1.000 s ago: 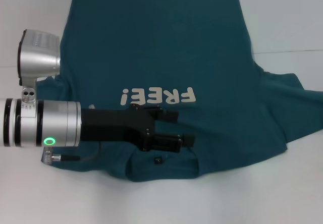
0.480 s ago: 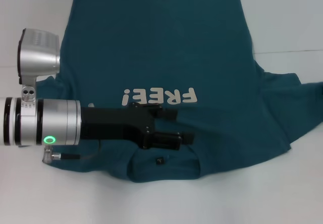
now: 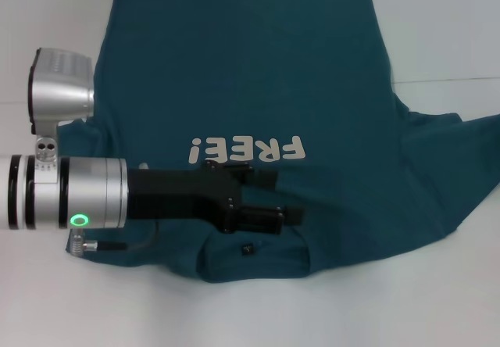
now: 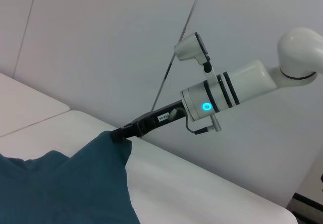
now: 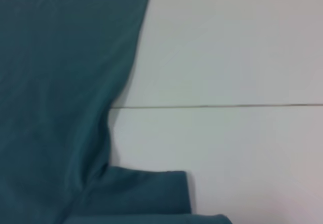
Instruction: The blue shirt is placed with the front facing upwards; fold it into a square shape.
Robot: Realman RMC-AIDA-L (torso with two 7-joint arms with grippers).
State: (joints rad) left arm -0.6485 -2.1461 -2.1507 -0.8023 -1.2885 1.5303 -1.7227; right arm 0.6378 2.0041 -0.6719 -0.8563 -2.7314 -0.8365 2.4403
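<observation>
Left claw [image 3: 293, 216] over the shirt [image 3: 258, 73] near the collar; open. Right claw [image 4: 119, 135] clenched on a shirt edge, lifted off the surface [image 3: 453, 26].

The right gripper [image 4: 122, 133], at the end of a silver arm with a lit ring, has its jaws closed on a raised peak of the blue shirt [image 4: 65, 191], lifted off the white worktop [image 4: 202, 183].

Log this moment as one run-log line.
step: sleeve fold | left gripper: over the collar area, below the lettering | right gripper: shut on blue shirt sleeve, lifted | shirt: front up
</observation>
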